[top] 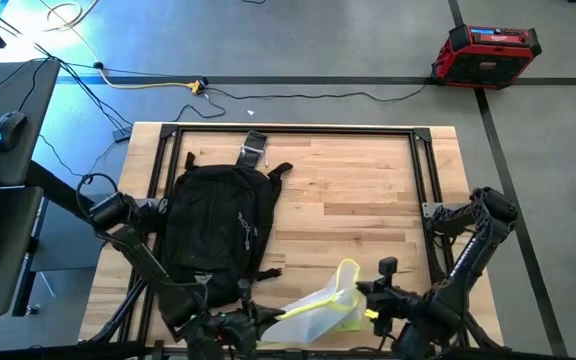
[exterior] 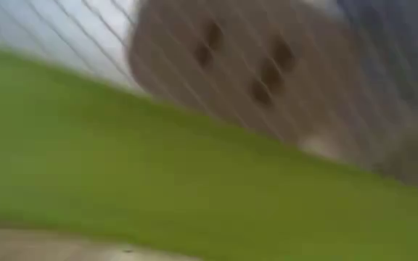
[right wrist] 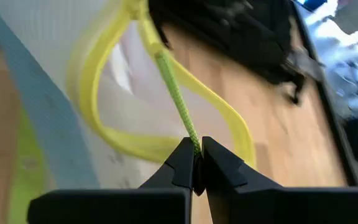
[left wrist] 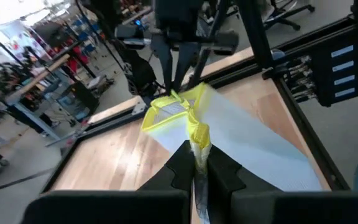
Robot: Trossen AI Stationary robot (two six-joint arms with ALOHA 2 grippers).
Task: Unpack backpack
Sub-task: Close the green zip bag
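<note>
On the left side of my wooden table [top: 368, 190] I see the black backpack [top: 213, 225] lying flat, with its straps toward the far edge. It sits well apart from the red box [top: 485, 53] out on the floor. My left gripper [left wrist: 194, 167] is down at the near edge, just past the bottom of the backpack, and its two fingers are pressed together on the yellow edge of the see-through pouch [top: 320, 305]. In the left wrist view I can see the pouch stretched out in front of that gripper, with the yellow trim bunched up right at the fingertips. Moving to the right, the pouch hangs in the middle between my two arms, out of the backpack and above the wood. My right gripper [right wrist: 196, 163] is at the near right, and its fingers are pinched shut on the thin green-yellow cord [right wrist: 178, 104] of the pouch. So I think one thing is already out of the bag. I still have to let it go somewhere on the bare wood. I cannot tell if more things are inside the backpack, so there may be more to pull out. The low view shows only a blurry green and tan smear, so it does not help me.
</note>
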